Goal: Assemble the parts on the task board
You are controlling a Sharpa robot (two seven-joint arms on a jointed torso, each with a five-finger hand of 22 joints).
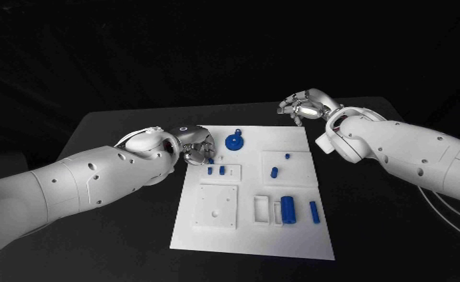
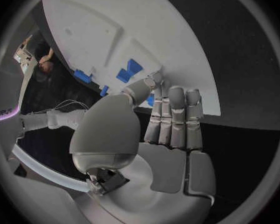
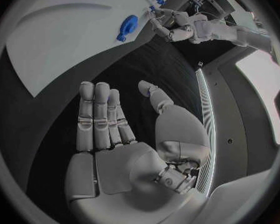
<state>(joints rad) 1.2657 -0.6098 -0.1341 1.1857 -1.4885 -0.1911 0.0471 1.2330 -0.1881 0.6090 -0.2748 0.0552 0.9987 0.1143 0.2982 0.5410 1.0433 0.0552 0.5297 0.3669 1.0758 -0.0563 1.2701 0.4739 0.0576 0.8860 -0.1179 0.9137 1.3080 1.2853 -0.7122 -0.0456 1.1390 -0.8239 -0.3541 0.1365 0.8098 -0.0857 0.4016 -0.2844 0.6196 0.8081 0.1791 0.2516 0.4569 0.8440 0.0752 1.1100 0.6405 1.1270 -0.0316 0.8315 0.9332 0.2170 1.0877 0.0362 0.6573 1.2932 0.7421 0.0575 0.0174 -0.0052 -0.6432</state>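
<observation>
The white task board (image 1: 251, 229) lies in the middle of the black table (image 1: 115, 129), carrying several small blue parts. A round blue part (image 1: 234, 141) sits near its far edge, two short pegs (image 1: 216, 170) stand in a plate on the left side, and a blue cylinder (image 1: 288, 209) with a slim blue bar (image 1: 314, 212) beside it lies nearer the front. The left hand (image 1: 192, 143) rests at the board's left far corner, fingers half curled, fingertips (image 2: 176, 95) just at the board's edge, gripping nothing. The right hand (image 1: 307, 106) hovers beyond the far right corner, off the board, fingers loose and empty.
</observation>
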